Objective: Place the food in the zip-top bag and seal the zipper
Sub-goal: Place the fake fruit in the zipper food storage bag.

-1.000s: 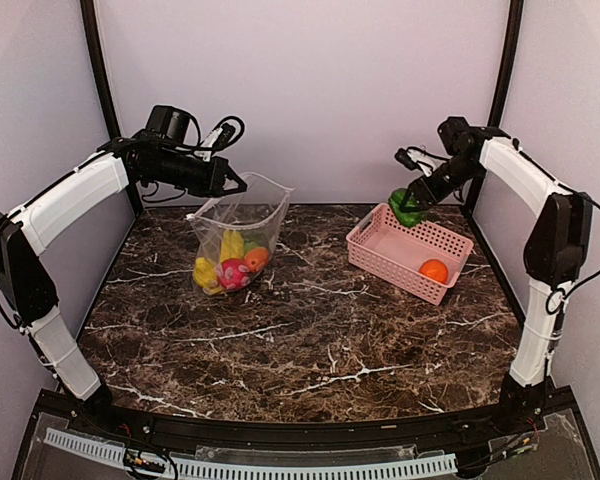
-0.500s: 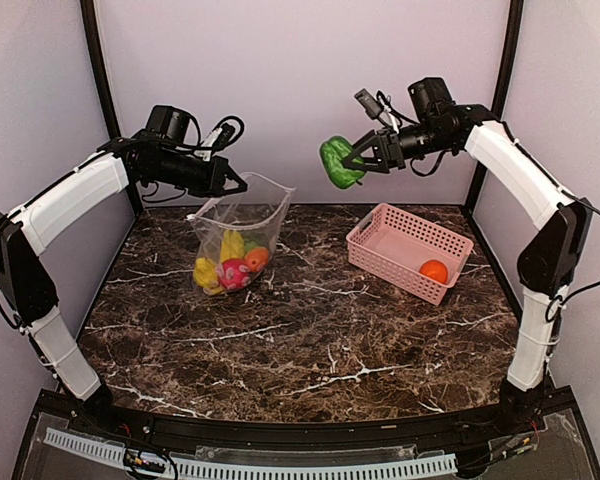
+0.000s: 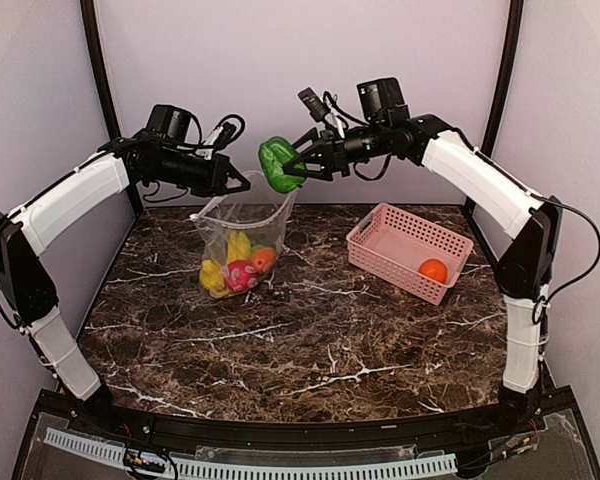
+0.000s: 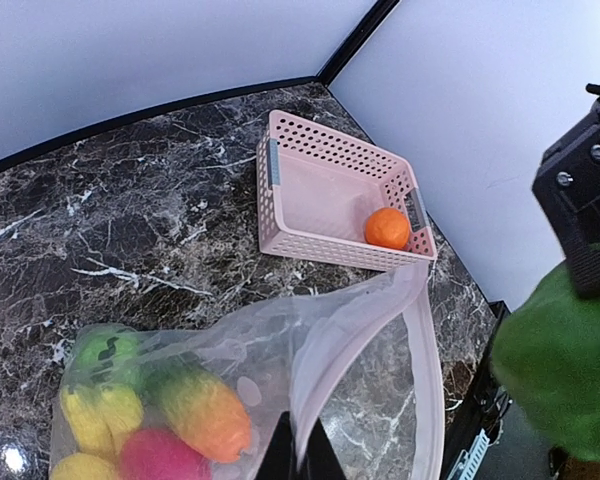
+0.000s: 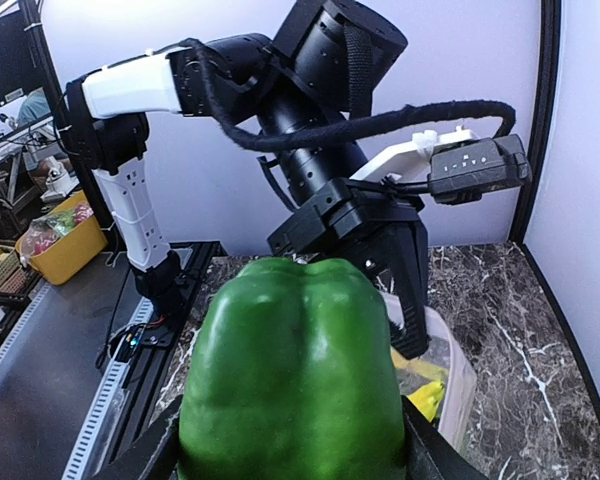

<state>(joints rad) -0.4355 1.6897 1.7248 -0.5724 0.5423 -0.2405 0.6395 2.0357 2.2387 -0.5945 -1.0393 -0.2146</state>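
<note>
My left gripper (image 3: 238, 183) is shut on the pinkish top strip of the clear zip-top bag (image 3: 242, 240) and holds it up with its mouth open; the pinched strip shows in the left wrist view (image 4: 325, 375). Several toy fruits lie inside the bag: yellow, orange and red-pink pieces (image 3: 235, 273), also seen in the left wrist view (image 4: 160, 415). My right gripper (image 3: 292, 165) is shut on the green pepper (image 3: 278, 164) and holds it just above the bag's right rim. The pepper fills the lower middle of the right wrist view (image 5: 295, 385). One orange (image 3: 433, 269) lies in the pink basket.
The pink slotted basket (image 3: 380, 245) stands at the back right of the dark marble table, also in the left wrist view (image 4: 310, 200). Black frame posts run up both back corners. The enclosure walls close in on the sides and back.
My right arm has carried the green pepper up from the basket and leftward across the table, to just above the bag's mouth. My left gripper has kept holding the bag.
</note>
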